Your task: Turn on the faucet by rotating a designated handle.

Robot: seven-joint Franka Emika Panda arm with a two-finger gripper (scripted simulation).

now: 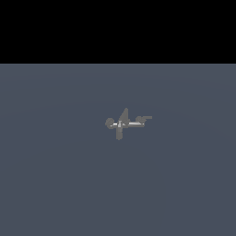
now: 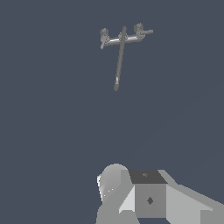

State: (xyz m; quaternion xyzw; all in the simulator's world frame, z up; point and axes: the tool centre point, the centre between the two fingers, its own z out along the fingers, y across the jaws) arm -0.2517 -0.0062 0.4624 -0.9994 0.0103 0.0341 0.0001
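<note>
The faucet (image 1: 121, 123) is a tiny grey fixture standing alone on the flat grey floor, mid-frame in the exterior view. Its handle (image 1: 142, 120) is the small darker tab at the end of the thin pale crossbar reaching toward the exterior view's right. In the wrist view the faucet (image 2: 123, 38) shows a crossbar with a long thin rod running off its hub, and the handle (image 2: 146, 31) sticks out at one end. Part of my gripper (image 2: 131, 192) shows at the frame's edge, far from the faucet and touching nothing. Its fingertips are not clearly shown. The exterior view does not show the gripper.
A plain grey floor (image 1: 55, 184) surrounds the faucet on every side. Above the floor's far edge the exterior view is black. A round knob (image 1: 109, 122) sits on the faucet's end toward the exterior view's left.
</note>
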